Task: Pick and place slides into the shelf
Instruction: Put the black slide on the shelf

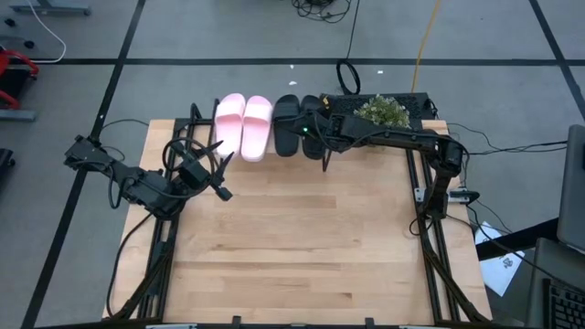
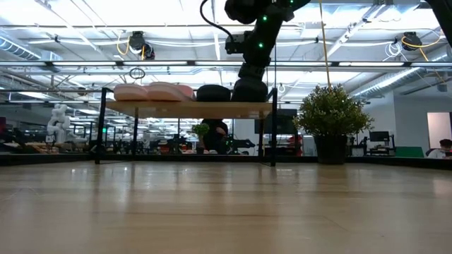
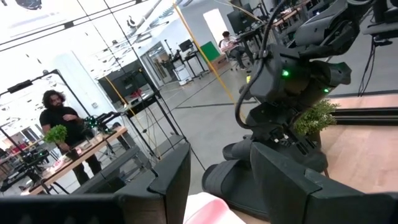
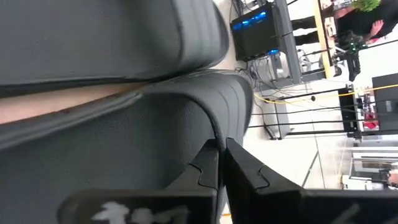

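Observation:
The pale pink pair and one black slide lie side by side, soles down, on the shelf at the table's far edge. The second black slide lies to their right under my right gripper, which is shut on it. In the low view the pink pair and a black slide show on the top board, with my right gripper beside them. My left gripper is open, off the table top near the shelf's left end. My right gripper is shut on the second black slide's ribbed strap, coming from the table's right and slanting down. The fingertips stand almost together at the strap's edge; what lies between them is hidden. The slide rests on the shelf's board.
A small potted plant stands at the table's far right corner, right of the shelf. Cables lie on the floor beyond the far edge. The wooden table top stretches toward the near edge. People show in the room behind.

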Controlling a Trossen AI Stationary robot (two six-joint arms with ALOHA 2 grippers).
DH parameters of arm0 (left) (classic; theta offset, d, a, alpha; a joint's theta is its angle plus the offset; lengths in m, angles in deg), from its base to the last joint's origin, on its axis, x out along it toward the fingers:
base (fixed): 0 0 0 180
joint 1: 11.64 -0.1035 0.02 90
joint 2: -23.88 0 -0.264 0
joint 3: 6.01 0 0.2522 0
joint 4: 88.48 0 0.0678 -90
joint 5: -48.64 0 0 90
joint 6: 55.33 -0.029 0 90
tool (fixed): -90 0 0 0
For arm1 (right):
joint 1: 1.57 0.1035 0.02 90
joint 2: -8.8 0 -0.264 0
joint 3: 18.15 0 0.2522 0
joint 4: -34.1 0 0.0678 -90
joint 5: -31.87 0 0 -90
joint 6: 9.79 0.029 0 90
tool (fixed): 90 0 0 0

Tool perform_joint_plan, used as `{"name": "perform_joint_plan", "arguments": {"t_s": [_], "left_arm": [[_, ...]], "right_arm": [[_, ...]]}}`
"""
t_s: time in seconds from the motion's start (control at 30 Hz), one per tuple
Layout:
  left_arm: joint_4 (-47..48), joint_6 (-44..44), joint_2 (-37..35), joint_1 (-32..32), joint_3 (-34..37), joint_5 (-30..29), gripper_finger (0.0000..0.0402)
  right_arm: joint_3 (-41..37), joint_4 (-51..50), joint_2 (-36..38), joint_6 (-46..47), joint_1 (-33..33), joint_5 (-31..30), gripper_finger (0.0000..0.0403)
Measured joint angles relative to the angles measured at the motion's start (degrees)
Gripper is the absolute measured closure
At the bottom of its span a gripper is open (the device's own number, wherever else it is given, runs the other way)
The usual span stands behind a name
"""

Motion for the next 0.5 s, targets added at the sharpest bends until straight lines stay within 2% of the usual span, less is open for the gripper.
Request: {"name": "perform_joint_plan", "arguments": {"t_s": [0.5], "left_arm": [[0.02, 0.11, -0.02, -0.01, 0.0, 0.11, 0.0227]], "right_arm": [[-2.6, 1.72, 0.15, -2.65, 0.02, -1.22, 0.0403]]}}
